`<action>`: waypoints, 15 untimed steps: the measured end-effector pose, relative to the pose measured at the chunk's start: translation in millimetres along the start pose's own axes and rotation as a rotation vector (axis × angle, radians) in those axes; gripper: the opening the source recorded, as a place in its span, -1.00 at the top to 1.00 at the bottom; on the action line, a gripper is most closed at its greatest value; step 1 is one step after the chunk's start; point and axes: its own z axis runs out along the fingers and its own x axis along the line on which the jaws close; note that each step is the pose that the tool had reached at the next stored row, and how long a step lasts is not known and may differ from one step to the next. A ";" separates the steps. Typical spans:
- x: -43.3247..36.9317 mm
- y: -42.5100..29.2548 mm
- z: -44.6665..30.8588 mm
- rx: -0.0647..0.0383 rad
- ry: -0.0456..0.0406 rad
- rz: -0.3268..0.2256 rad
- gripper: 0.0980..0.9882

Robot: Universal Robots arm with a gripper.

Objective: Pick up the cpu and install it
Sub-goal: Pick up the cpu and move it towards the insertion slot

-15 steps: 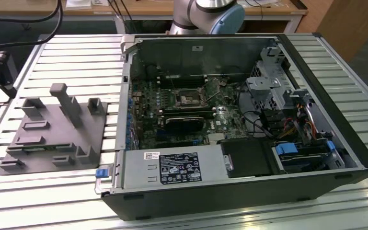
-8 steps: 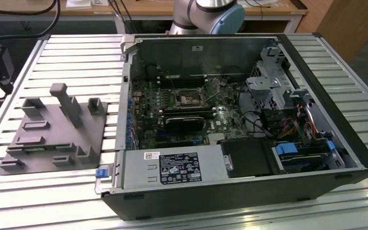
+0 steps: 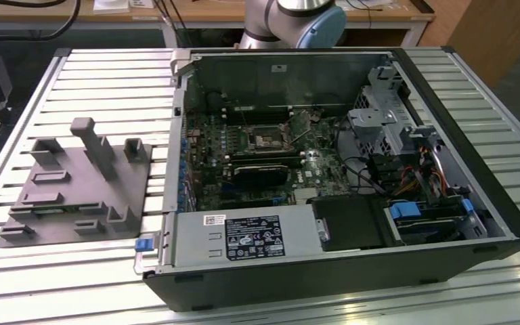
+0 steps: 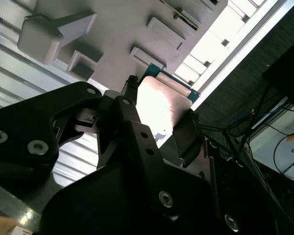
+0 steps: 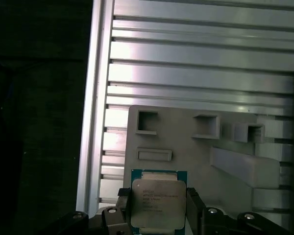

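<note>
The gripper (image 4: 161,100) sits closest in both wrist views. Its two dark fingers (image 5: 123,209) are set wide apart and press on opposite edges of the cpu (image 5: 158,208). The chip lies flat between the fingertips, silver top toward the first wrist camera, with its green rim showing on the side away from the palm. It appears to hang free. The grey fixture (image 5: 201,152) is well below the gripper on the slatted table (image 5: 196,63) and looks large beside the chip.

The socket (image 3: 267,140) lies on the board inside the open case (image 3: 332,284), well apart from the gripper.

The grip looks like the weak point. The fingers hold only the thin rim, so a jolt or quick swing could let the chip slide or tip between them. A tipped chip would meet the socket corner-first and might bend its contacts. A chip turned the wrong way relative to the socket would not seat, and pressing it down could damage both.

The case adds its own risk. Its walls stand high around the board, and cables and a drive cage crowd one side. The wide gripper body could clip these on the way in and knock the chip askew. Strong glare on the silver top in the second wrist view could also hide a small shift in the hold.
</note>
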 end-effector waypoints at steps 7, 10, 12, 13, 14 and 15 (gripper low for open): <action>-0.2 1.2 -17.4 -0.001 -0.0001 0.000 0.00; -0.3 1.8 -25.4 -0.001 0.0000 0.000 0.00; -0.3 2.3 -31.0 -0.001 -0.0002 0.000 0.00; -0.3 2.6 -33.9 -0.001 -0.0001 0.000 0.00; -0.3 2.8 -36.9 -0.001 0.0000 0.000 0.00; -0.4 3.0 -40.0 -0.001 0.0000 0.000 0.00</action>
